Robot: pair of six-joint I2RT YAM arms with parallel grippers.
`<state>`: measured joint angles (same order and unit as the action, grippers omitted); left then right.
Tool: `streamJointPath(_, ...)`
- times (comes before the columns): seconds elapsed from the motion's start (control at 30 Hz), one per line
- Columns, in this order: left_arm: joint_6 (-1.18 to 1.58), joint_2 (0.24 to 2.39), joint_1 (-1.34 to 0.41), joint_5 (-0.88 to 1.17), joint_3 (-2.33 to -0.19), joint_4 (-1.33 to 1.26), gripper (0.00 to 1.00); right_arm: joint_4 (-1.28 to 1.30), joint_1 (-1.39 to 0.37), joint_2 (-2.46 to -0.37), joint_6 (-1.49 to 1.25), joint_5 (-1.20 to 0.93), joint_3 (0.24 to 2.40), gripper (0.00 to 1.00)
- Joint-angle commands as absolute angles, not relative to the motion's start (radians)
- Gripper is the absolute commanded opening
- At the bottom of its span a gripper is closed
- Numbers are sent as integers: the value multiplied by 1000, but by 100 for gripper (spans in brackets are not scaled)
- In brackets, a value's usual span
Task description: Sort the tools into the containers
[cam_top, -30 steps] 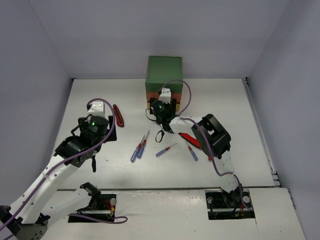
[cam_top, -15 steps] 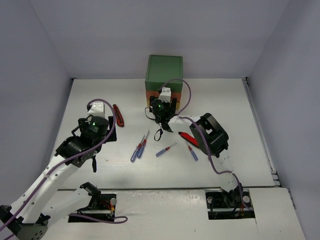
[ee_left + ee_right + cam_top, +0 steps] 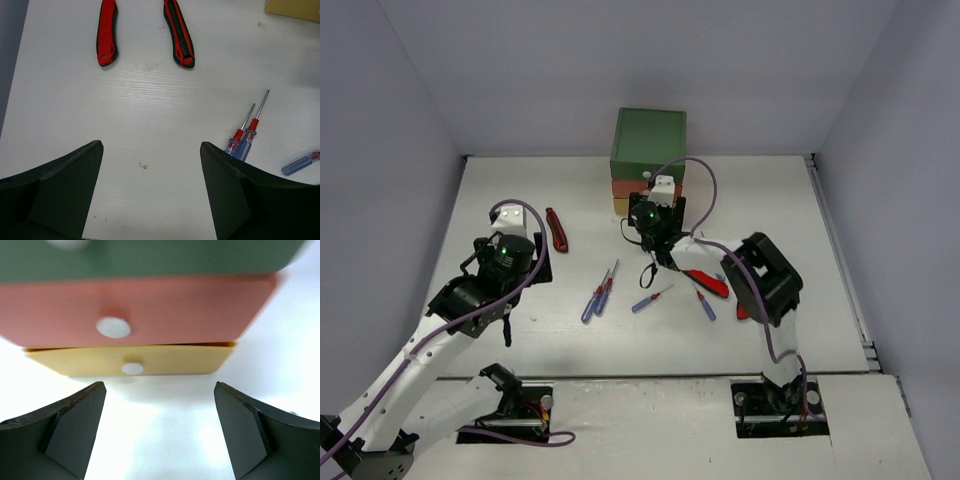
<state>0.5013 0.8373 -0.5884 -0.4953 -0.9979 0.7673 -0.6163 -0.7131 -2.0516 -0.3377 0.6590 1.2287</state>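
Step in hand, as judged: opening a drawer; no tool is sorted yet.

Right fingers (image 3: 70, 425) are spread wide with nothing between them. They face the small stacked cabinet at the far middle of the white tabletop (image 3: 770, 200): green box drawer (image 3: 648, 140) on top, orange-red drawer (image 3: 190, 305) below, yellow drawer (image 3: 185, 360) lowest. None looks pulled out. The orange-red drawer's white round knob (image 3: 113, 327) sits left of centre, clear of both fingers.

Next move calls for shifting left, advancing, closing on one knob, then pulling straight toward the near edge.

Left fingers (image 3: 60, 190) are open, empty and over bare tabletop. Red-and-black handles (image 3: 179, 32) lie beyond them, and thin blue-and-red screwdrivers (image 3: 247, 135) lie to the right.

Versus 1 s ago: the right wrist stands a little higher and further right, still in front of the cabinet, so the drawer fronts now show from above. The tools are unmoved.
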Motion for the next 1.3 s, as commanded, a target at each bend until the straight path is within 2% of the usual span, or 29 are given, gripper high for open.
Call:
streamJointPath(0.0,502,836,-583,-503,-1013,708,75,-691,-757,-1768,-336,689,1160,87)
streamJointPath(0.03,500,838,-583,-503,-1016,707,75,-687,-761,-1742,-338,684,1132,87)
streamJointPath(0.1,495,835,-582,-504,-1022,704,75,-652,-765,-1638,-372,659,1087,99)
streamJointPath(0.2,483,823,-580,-511,-1020,696,75,-578,-747,-1546,-453,631,1029,100)
streamJointPath(0.3,474,817,-578,-514,-1018,695,75,-566,-723,-1510,-408,536,1007,100)
streamJointPath(0.5,469,801,-578,-509,-1005,696,75,-565,-727,-1533,-318,573,1011,100)
streamJointPath(0.97,465,729,-575,-517,-968,700,75,-653,-738,-1844,-302,681,1225,75)
streamJointPath(1.27,441,753,-575,-508,-978,698,75,-667,-718,-1982,-292,717,1355,70)
